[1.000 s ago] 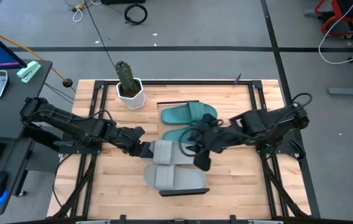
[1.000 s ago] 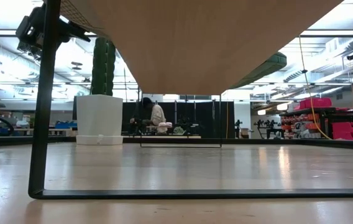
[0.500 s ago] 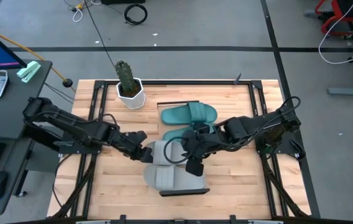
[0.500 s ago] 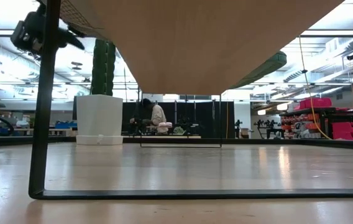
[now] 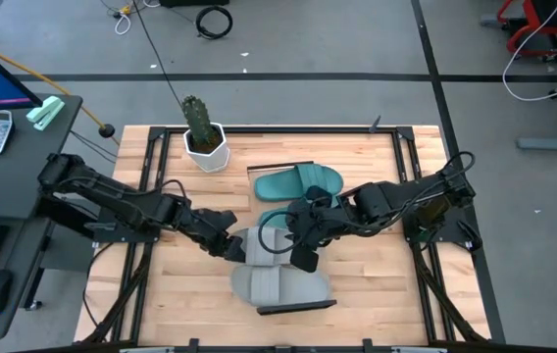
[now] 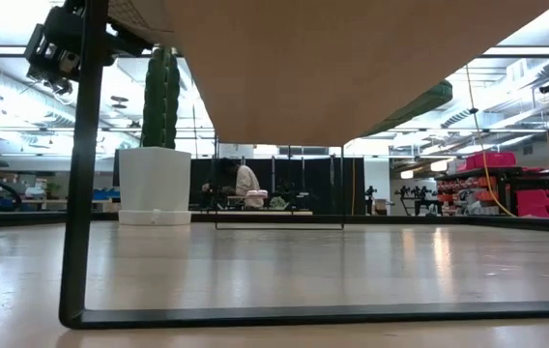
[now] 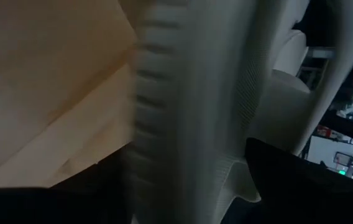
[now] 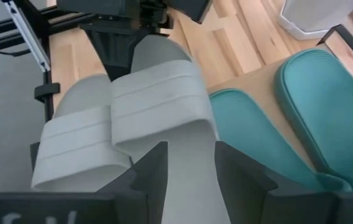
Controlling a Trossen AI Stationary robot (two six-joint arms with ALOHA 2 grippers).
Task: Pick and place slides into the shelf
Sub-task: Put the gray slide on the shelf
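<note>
Shelf (image 5: 303, 168): long pale board with black edging, mid-table, running near to far and slightly skewed; mostly covered by slides, so only its far and near ends show. In the low view its underside (image 6: 303, 68) fills the upper frame, one black leg at left.
Teal slides: far one (image 5: 298, 181) lies across the shelf's far end; second one (image 5: 280, 214) just nearer, largely hidden under the right arm. Both show in the right wrist view (image 8: 325, 106), (image 8: 251, 143).
Grey slides: one (image 5: 259, 243) mid-shelf between the two grippers; the other (image 5: 280, 287) at the shelf's near end, touching it.
Left gripper (image 5: 229, 244): at the left end of the mid grey slide; left wrist view is blurred, filled by ribbed grey strap (image 7: 183, 124); part open, not closed on that slide.
Right gripper (image 5: 296, 251): over the right end of the same grey slide (image 8: 164, 99); fingers (image 8: 155, 168) closed on the sole, gripping it.
Cactus pot (image 5: 204, 145): white, far-left of the table, well apart from the shelf.
Person (image 6: 245, 184): small, distant, seen under the shelf; details unreadable.
</note>
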